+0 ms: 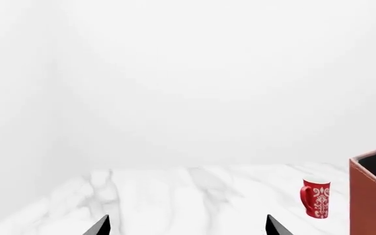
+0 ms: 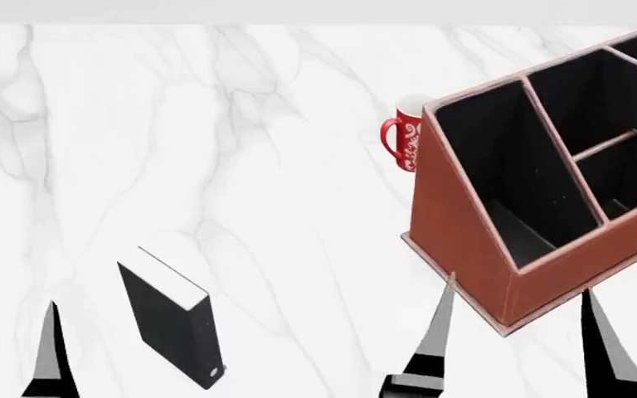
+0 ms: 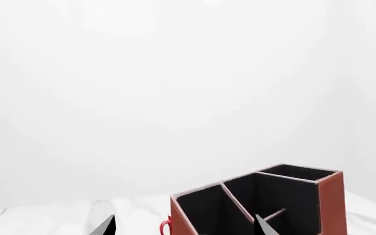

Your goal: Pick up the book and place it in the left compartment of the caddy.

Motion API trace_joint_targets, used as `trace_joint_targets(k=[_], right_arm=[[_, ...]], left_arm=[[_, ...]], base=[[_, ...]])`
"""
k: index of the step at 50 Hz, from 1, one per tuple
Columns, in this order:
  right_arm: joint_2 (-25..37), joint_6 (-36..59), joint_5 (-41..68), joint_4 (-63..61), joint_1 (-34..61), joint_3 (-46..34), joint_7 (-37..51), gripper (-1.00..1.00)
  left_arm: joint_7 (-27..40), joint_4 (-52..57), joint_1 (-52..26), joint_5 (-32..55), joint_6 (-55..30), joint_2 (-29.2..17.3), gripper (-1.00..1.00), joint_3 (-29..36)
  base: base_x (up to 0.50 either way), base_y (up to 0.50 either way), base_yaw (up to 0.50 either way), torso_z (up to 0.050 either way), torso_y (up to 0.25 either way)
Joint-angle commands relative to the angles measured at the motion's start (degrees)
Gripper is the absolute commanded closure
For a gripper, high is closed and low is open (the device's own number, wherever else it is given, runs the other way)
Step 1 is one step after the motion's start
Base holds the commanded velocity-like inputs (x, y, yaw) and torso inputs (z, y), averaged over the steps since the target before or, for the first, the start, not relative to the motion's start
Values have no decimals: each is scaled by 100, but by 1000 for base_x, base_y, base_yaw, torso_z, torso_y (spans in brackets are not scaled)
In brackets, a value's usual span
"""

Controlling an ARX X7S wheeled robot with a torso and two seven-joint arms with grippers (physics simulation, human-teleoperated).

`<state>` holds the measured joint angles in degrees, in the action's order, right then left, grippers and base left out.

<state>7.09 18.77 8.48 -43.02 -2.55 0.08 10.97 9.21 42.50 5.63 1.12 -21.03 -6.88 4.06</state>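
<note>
Right claw (image 2: 513, 332) spread, caddy (image 2: 463, 240), left compartment (image 2: 496, 174) bare

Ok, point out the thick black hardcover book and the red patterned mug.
thick black hardcover book (image 2: 169, 330), head view, on its black cover.
red patterned mug (image 1: 318, 198), left wrist view, on its patterned side.

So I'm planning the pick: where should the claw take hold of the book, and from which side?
Probably from above, across its thickness: the book stands upright on the table, white page edges up, both black covers exposed. The open left claw is nearest.
</note>
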Motion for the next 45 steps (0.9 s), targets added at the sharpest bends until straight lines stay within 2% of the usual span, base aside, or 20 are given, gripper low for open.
trace_joint_targets(k=[1, 25, 45], right_arm=[[39, 337, 283, -742, 75, 578, 94, -100], [165, 297, 696, -896, 5, 992, 319, -100], [277, 153, 878, -881, -32, 903, 324, -100]], left_arm=[[15, 340, -15, -62, -30, 29, -100, -75], [193, 615, -20, 38, -197, -126, -100, 37], [318, 699, -29, 114, -263, -228, -100, 90]], base=[[0, 0, 0, 0, 0], [0, -15, 0, 0, 0], [0, -477, 0, 0, 0]])
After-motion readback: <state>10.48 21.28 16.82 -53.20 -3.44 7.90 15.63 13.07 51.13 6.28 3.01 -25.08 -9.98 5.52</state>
